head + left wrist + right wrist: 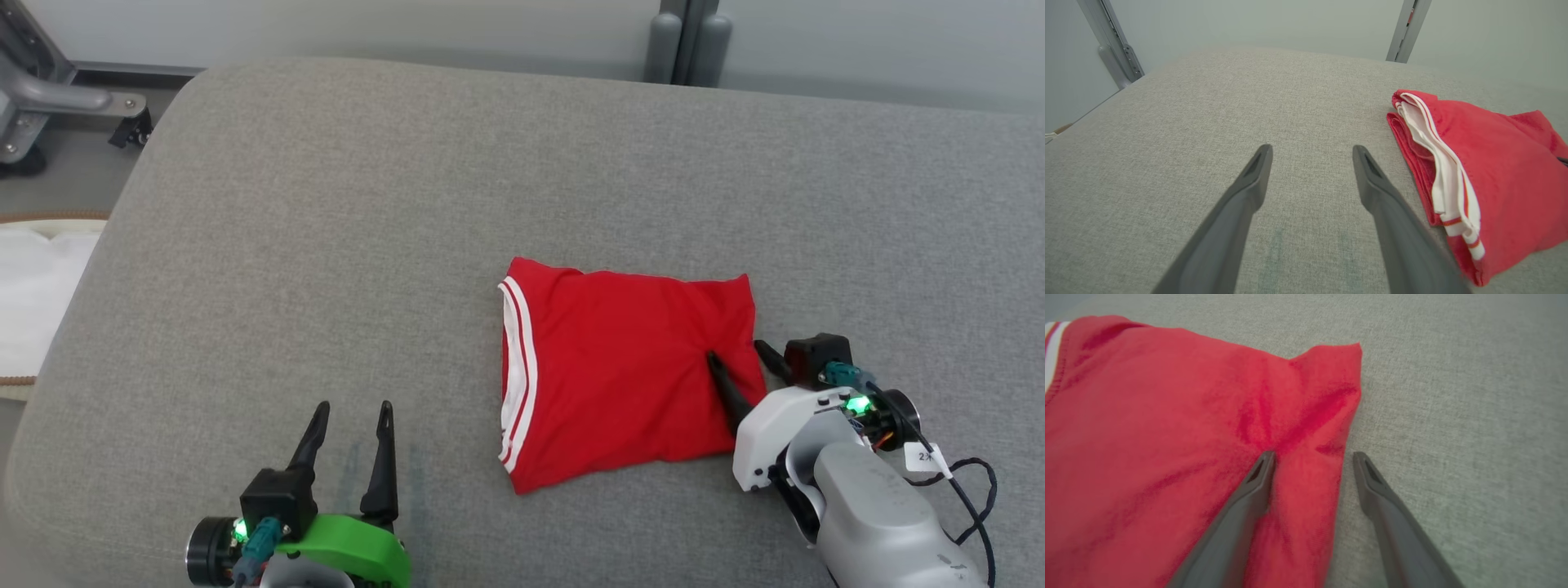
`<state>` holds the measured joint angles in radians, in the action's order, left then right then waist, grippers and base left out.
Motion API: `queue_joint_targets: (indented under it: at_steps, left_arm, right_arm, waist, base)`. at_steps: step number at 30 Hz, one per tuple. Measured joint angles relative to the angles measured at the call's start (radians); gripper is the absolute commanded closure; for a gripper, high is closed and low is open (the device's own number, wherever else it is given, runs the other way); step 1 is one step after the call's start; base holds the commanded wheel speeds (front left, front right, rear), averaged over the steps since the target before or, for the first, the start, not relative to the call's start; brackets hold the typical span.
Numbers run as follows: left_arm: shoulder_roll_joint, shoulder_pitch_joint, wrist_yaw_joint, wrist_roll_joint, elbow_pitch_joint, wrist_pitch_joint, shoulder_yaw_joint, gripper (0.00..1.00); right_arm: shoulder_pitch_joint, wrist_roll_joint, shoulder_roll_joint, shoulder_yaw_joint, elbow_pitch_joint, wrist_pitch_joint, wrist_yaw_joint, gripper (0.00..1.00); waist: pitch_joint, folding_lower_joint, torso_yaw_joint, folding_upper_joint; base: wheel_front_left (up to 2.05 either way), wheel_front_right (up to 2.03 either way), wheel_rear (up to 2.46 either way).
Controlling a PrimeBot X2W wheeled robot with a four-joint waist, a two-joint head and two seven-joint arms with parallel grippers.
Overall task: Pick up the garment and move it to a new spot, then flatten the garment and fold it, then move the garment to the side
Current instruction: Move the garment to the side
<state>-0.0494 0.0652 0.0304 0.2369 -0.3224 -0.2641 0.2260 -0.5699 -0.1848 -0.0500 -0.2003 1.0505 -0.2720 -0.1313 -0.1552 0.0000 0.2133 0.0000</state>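
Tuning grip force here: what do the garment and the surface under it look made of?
Garment: soft red knit, likely jersey, matte; it wrinkles in soft folds. Surface: grey woven upholstery, matte, with a visible heathered weave.

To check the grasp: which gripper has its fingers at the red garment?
The right gripper: its open fingers straddle the garment at its right edge. The left gripper stands apart over bare cushion.

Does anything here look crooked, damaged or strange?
Only small things: the red garment puckers near its right edge, where the open jaws of the right gripper straddle it, and faint green streaks mark the grey cushion near the left gripper.
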Motion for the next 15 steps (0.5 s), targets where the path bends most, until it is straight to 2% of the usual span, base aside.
queue_joint_targets:
  at_steps: [1,2,9,15]
  left_arm:
    - [0.000,0.001,-0.001,0.000,0.000,0.000,-0.002,0.00]
    - [0.000,0.002,-0.003,0.000,0.000,0.000,-0.003,0.00]
    - [0.000,0.010,-0.005,0.000,0.003,0.000,-0.004,0.00]
    - [0.000,0.018,0.005,-0.027,0.019,0.000,0.007,0.00]
  right_arm:
    - [-0.006,-0.002,0.000,-0.003,0.003,-0.001,0.000,0.81]
    - [-0.011,-0.002,0.000,-0.003,0.006,-0.001,0.000,1.00]
    - [-0.013,-0.012,0.010,0.019,-0.044,0.005,-0.002,1.00]
    - [0.018,-0.016,0.005,0.034,-0.093,0.008,-0.001,1.00]
  waist:
    - [-0.006,0.0000,0.002,0.0000]
    - [-0.010,0.0000,0.003,0.0000]
    - [-0.016,0.0000,-0.031,0.0000]
    - [-0.002,0.0000,-0.113,0.0000]
  base:
    - [0.00,0.00,0.00]
    - [0.00,0.00,0.00]
    - [0.00,0.00,0.00]
    - [0.00,0.00,0.00]
